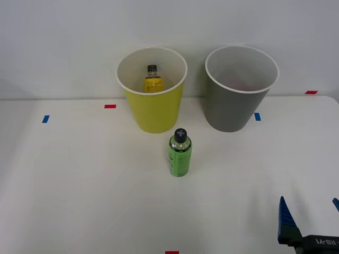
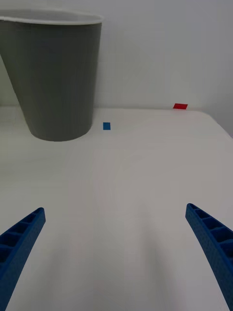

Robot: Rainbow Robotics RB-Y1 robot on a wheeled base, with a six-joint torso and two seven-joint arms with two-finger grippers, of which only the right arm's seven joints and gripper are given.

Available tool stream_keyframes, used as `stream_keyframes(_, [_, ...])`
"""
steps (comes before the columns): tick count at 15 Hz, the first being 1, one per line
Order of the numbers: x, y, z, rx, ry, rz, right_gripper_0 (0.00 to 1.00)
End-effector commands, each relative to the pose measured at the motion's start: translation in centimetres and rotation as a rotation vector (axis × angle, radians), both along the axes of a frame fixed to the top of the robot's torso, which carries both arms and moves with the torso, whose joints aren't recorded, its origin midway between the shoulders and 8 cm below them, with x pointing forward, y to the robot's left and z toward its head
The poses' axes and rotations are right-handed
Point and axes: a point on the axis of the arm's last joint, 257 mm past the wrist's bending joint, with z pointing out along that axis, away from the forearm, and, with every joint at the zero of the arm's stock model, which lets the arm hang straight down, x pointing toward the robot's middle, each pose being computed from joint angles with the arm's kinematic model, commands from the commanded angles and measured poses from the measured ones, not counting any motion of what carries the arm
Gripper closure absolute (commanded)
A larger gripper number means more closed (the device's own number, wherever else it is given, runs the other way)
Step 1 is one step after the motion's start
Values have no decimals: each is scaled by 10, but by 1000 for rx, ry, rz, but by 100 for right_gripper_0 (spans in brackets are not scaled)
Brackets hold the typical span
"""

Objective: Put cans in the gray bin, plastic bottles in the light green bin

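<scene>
Front view: "RB-Y1" on arm; right end effector (image 1: 310, 216) wide open, empty; green-labelled bottle (image 1: 180, 153) upright.

A smooth white counter (image 1: 79, 185) runs back to a plain pale wall (image 1: 63, 42). Small tape marks lie flat on it: a red strip (image 1: 110, 106) and a blue strip (image 1: 45, 119) toward the far left, another blue strip (image 1: 257, 116) and a red one (image 1: 311, 92) toward the far right, and a red strip (image 1: 171, 252) at the near edge

White table (image 1: 79, 185), plain white wall (image 1: 63, 42)
</scene>
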Motion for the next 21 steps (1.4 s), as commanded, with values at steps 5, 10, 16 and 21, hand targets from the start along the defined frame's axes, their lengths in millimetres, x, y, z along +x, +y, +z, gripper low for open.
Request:
stream_keyframes(5, [-43, -16, -21, -38, 91, -23, 0])
stream_keyframes(10, [-47, -23, -37, 43, 24, 25, 0])
stream_keyframes(16, [-58, 7, -47, 303, -150, 84, 0])
stream_keyframes(21, [-58, 9, -49, 268, -216, 2, 0])
